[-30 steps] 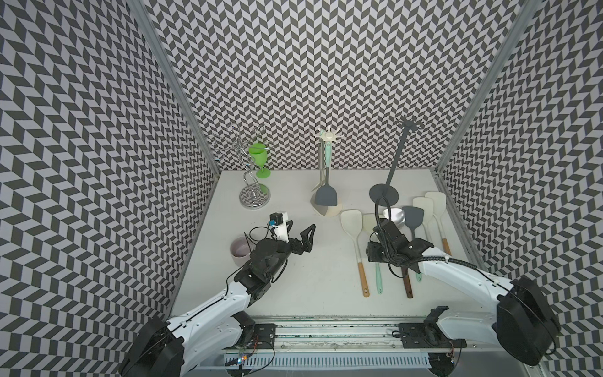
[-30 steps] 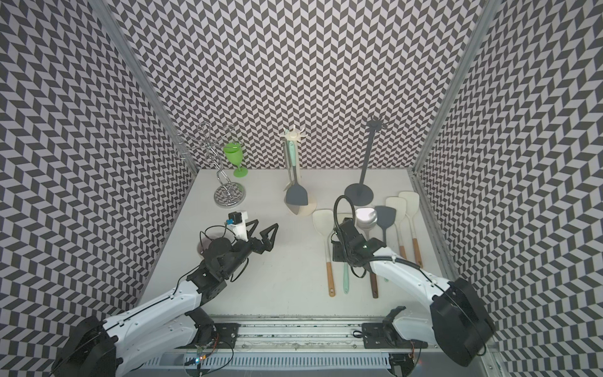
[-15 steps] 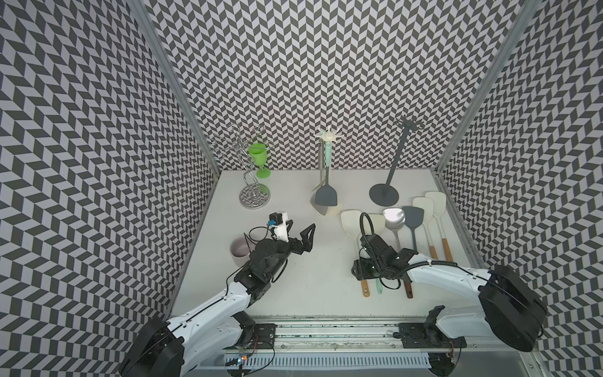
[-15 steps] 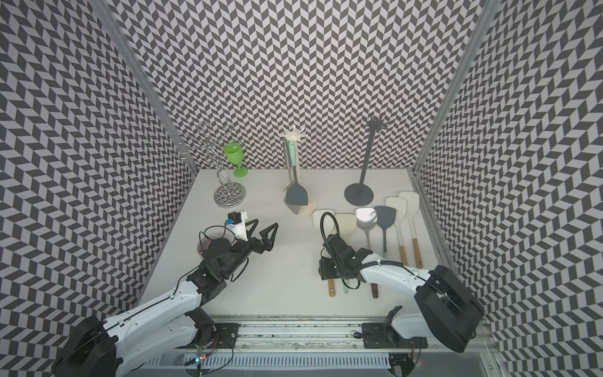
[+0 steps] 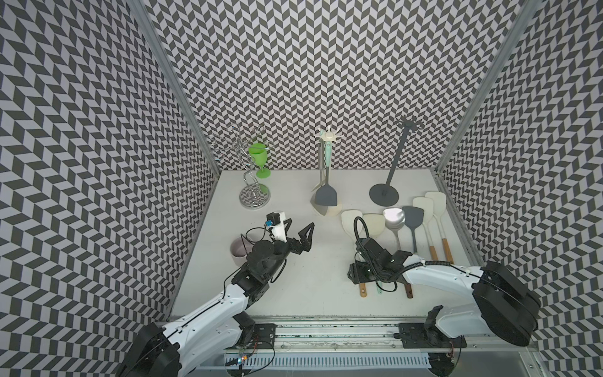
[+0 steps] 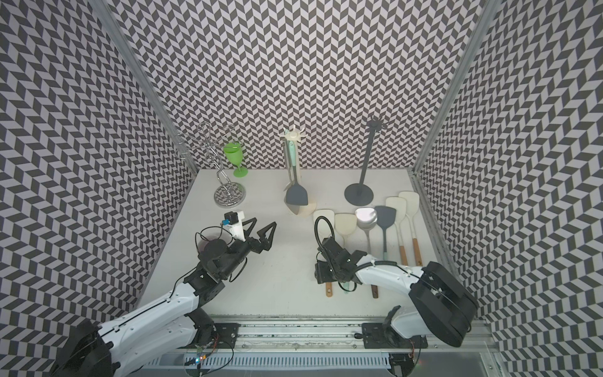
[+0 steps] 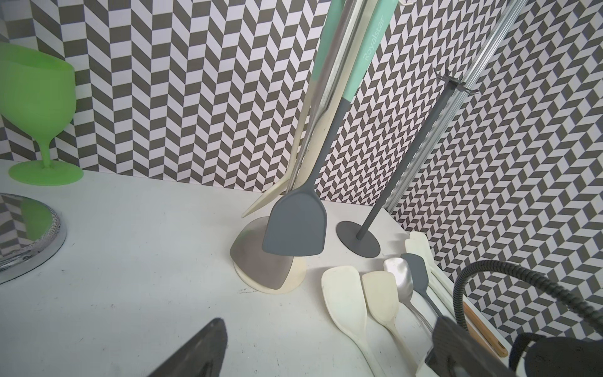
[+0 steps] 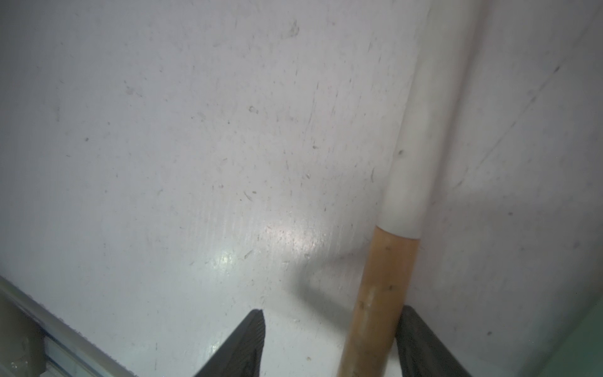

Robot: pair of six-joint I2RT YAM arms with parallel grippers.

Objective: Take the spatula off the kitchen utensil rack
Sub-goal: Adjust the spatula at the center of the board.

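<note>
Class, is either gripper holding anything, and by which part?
Nothing is held. The left gripper is open and empty; the right gripper straddles a spatula's wooden handle, unclamped.

Bright, even light from above; shadows stay soft.
Both top views are sharp, with glare on the metal spoon (image 5: pixel 394 217). The right wrist view is dimmer and blurred: the wooden handle (image 8: pixel 381 293) is out of focus, a pale sheen lies on the table (image 8: pixel 163 130), and the right gripper (image 8: pixel 332 313) shows only as dark shapes.
</note>
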